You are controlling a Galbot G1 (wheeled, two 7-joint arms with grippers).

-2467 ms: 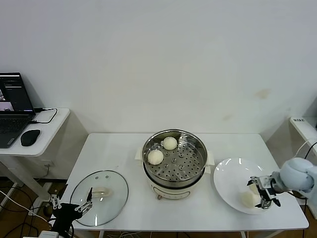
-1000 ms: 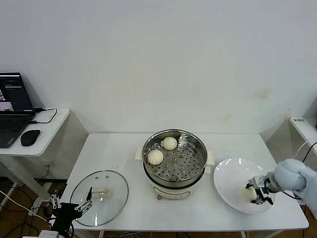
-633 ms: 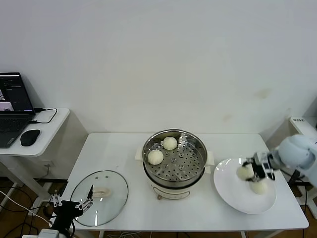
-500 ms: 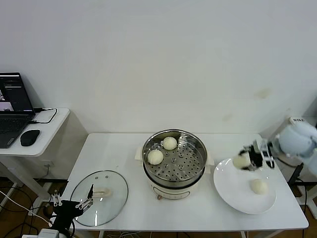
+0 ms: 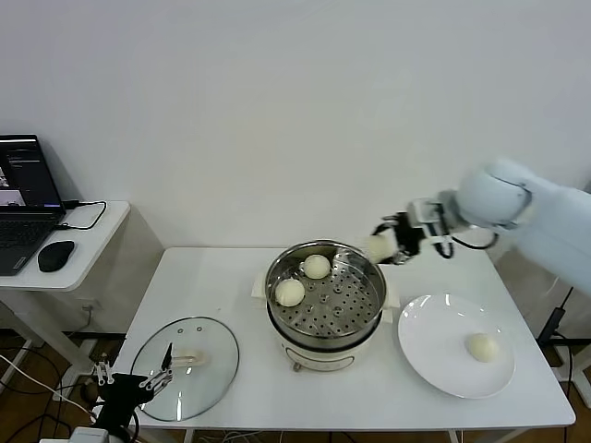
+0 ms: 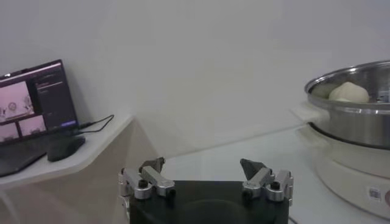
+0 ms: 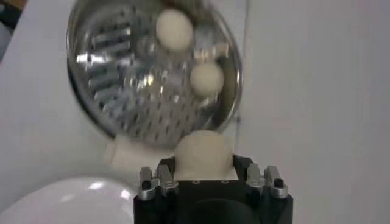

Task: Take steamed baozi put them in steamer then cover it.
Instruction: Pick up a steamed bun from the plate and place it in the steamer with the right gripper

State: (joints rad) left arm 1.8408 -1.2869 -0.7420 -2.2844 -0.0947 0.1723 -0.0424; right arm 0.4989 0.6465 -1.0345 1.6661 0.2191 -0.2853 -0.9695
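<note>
My right gripper is shut on an off-white baozi, held in the air just past the steamer's right rim. The steel steamer sits mid-table on its cream base, with two baozi on the perforated tray at its far left, one behind the other. Another baozi lies on the white plate at the right. The glass cover lies flat at the table's front left. My left gripper hangs open and empty below that corner, near the cover.
A side desk at the far left carries a laptop and a mouse. The white wall stands close behind the table. Cables trail on the floor under the left corner.
My right gripper closed on a baozi on the plate, lifted it and carried it left and away to the steamer's right rim. One baozi stays on the plate. The left arm kept still.
</note>
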